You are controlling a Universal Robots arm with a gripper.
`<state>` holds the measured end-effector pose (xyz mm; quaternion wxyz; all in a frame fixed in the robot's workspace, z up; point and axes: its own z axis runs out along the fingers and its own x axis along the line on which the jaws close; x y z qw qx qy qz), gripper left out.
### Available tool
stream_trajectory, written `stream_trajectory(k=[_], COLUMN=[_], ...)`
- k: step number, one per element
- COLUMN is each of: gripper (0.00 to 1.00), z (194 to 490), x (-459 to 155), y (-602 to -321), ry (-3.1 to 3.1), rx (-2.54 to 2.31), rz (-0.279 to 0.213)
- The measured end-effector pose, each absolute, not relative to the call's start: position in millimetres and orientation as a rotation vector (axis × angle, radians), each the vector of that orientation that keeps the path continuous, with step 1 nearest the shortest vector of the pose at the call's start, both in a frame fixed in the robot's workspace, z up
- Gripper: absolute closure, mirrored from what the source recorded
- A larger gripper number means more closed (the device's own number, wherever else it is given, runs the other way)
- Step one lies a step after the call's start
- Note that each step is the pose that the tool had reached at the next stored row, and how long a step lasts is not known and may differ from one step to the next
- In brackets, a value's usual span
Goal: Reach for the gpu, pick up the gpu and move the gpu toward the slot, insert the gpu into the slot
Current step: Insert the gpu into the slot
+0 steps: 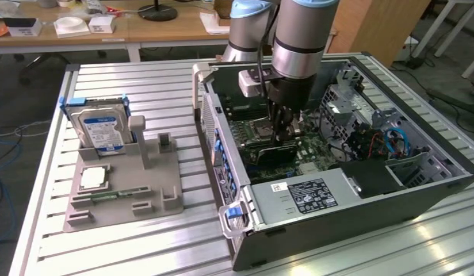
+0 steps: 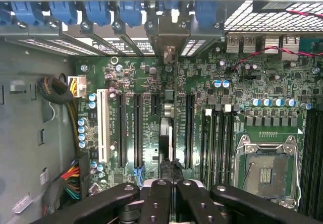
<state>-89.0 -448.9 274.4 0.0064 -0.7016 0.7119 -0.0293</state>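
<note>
A: Where is the thin dark circuit card, the gpu (image 2: 167, 139)?

B: Inside the open grey metal computer case (image 1: 314, 227), standing on edge over the green motherboard (image 2: 151, 82). In the wrist view it runs as a narrow dark strip straight out from the black two-fingered gripper (image 2: 169, 179), toward the row of blue plastic latches (image 2: 126, 11) on the case's rear wall.

A: And the jaws?

B: Brought together on the card's near edge; the two inner fingers (image 2: 156, 201) sit side by side with the card pinched between them.

A: Which relation matters for seating it?

B: The card's long axis against the long black expansion slot (image 2: 188, 130). They look parallel, both running from six to twelve o'clock in the wrist view. The card hangs between two such slots, the other at nine o'clock of it. Whether its lower edge is already in a slot, I cannot tell.

A: From outside?

B: The arm drops vertically into the case; the blue-labelled silver hard drive (image 1: 101, 129) sits on the grey fixture tray (image 1: 122, 190) at nine o'clock, well apart.
</note>
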Motion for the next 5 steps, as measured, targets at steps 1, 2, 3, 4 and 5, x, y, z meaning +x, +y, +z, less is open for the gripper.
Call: stream_trajectory(k=[1, 2, 3, 4, 5], gripper=[0.9, 0.9, 0.9, 0.9, 0.9], z=[274.4, 274.4, 274.4, 274.4, 274.4], x=[-89.0, -89.0, -89.0, -89.0, -89.0], y=[-448.9, -448.9, -448.9, -448.9, -448.9], ry=[2.227, 2.228, 2.227, 2.228, 2.227], rx=[-2.195, -2.195, -2.195, -2.195, -2.195], rz=[-0.092, -0.092, -0.092, -0.092, -0.092])
